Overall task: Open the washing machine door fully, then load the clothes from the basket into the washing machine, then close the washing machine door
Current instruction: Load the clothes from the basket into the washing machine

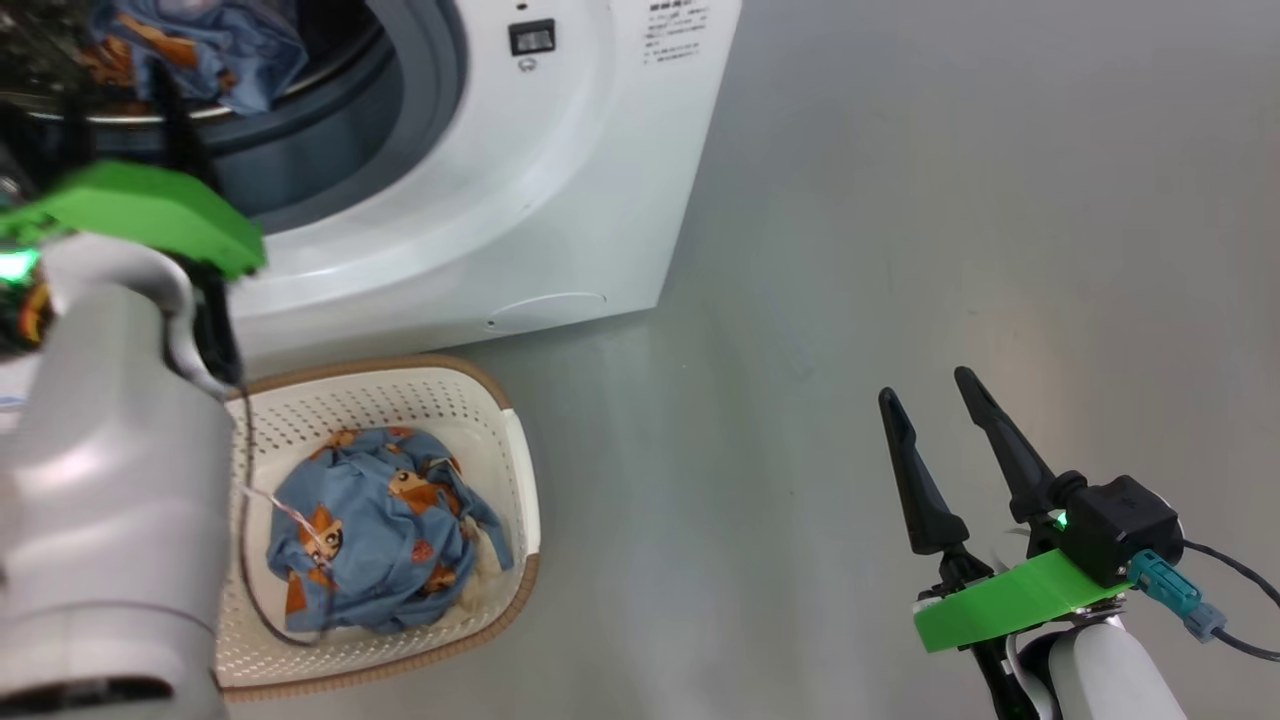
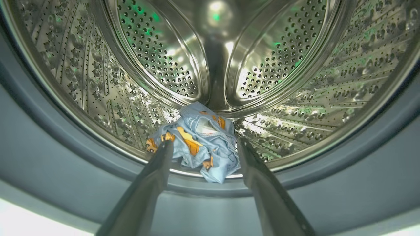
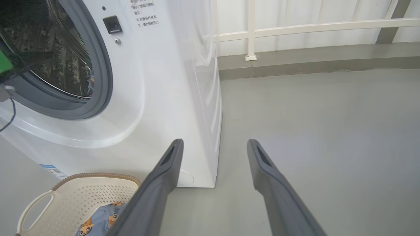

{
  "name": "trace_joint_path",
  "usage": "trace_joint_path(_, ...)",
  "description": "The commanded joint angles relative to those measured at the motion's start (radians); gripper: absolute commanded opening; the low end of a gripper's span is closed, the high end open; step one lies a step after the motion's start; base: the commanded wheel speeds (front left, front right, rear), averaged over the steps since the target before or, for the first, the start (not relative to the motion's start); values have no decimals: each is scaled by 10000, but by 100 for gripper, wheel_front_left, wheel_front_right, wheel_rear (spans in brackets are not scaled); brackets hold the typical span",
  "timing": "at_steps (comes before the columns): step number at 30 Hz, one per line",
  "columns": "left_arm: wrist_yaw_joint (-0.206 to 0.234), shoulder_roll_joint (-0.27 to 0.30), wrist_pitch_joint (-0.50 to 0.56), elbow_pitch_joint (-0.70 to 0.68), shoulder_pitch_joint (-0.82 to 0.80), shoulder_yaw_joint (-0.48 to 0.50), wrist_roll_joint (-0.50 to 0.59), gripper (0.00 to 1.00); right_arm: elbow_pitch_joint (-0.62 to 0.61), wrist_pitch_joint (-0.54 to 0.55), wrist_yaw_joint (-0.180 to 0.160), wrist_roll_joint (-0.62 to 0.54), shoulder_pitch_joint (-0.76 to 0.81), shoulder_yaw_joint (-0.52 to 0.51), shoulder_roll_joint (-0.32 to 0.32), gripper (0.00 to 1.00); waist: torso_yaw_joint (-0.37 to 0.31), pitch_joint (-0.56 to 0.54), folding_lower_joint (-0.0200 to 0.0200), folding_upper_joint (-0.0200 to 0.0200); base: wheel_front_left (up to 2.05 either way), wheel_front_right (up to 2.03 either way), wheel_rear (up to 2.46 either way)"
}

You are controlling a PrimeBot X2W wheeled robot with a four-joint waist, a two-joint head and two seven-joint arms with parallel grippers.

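Observation:
The washing machine (image 1: 560,180) stands with its mouth uncovered; its door is out of view. One light-blue bear-print garment (image 2: 197,131) lies on the front lip of the steel drum (image 2: 157,49), and it also shows in the head view as a blue bundle (image 1: 200,45). My left gripper (image 2: 203,142) is open at the drum mouth, one finger either side of that garment. More clothes (image 1: 385,530) lie bunched in the cream basket (image 1: 500,420) on the floor before the machine. My right gripper (image 1: 935,385) hangs open and empty over bare floor to the right.
The grey rubber gasket (image 2: 49,157) rings the drum mouth. My pale left forearm (image 1: 110,480) covers the basket's left side. A white railing (image 3: 251,32) and a low kerb run behind the washing machine (image 3: 170,82). Grey floor (image 1: 950,200) stretches to the right.

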Motion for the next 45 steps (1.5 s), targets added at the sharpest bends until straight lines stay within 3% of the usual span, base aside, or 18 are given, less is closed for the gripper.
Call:
trace_joint_path(1, -182, 195, -81, -518, 596, 49, 93, 100, -212, -48, 16, -108, 239, 130, -33, 100, 180, -229, 0, 0, 0, 0, 0)
trace_joint_path(10, -350, -282, -81, -1714, 3232, -17, 34, 100, -98, -48, 16, -122, 416, 94, -46, 100, 393, -1238, 0, 0, 0, 0, 0)
trace_joint_path(23, -265, -428, -82, -4328, 6970, -177, 60, 100, 42, -48, 16, -135, 1101, 54, -177, 100, 570, -2534, 0, 0, 0, 0, 0)
trace_joint_path(36, 203, -448, -82, -6629, 9824, -487, 133, 100, 146, -48, 16, -125, 1690, 141, -523, 100, 985, -3782, 0, 0, 0, 0, 0)
trace_joint_path(45, 521, -452, -82, -7407, 10980, -765, 63, 100, 234, -48, 16, -47, 2041, 336, -609, 100, 1291, -4403, 0, 0, 0, 0, 0)
